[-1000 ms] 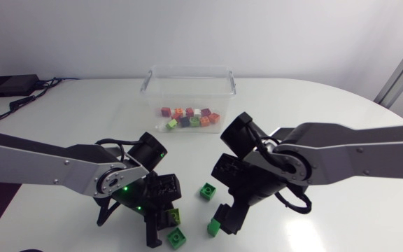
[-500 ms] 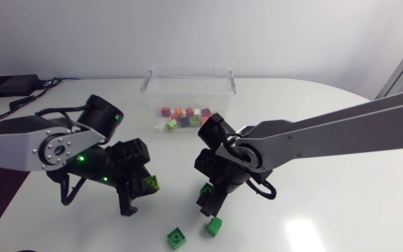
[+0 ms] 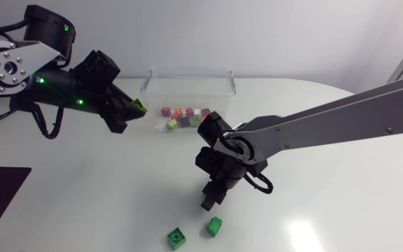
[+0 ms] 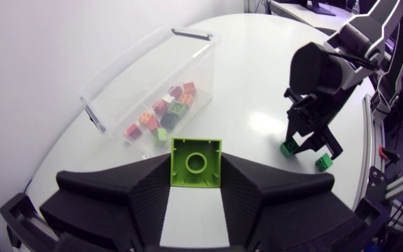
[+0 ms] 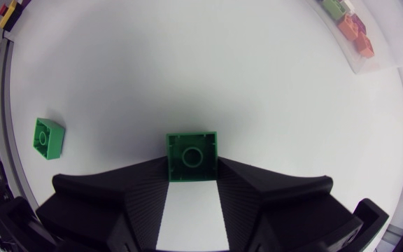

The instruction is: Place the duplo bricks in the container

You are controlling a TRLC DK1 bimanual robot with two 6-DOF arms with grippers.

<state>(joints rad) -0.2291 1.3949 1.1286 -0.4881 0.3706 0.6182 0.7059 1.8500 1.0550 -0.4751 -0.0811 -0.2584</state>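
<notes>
Two bricks are held: my left gripper (image 3: 133, 111) is clamped on a lime brick (image 3: 140, 105) just beside the container (image 3: 189, 68), nearer it than my right gripper (image 3: 210, 197), whose fingers look clamped on a green brick (image 5: 192, 155) low over the table (image 3: 327, 210).

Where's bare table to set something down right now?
Free: the white table between the black left tool and the two loose green duplo bricks; also the table either side of the silver-grey right arm. Crowded: around the black right tool, close by those bricks, and the clear plastic container, bricks along its floor.
</notes>
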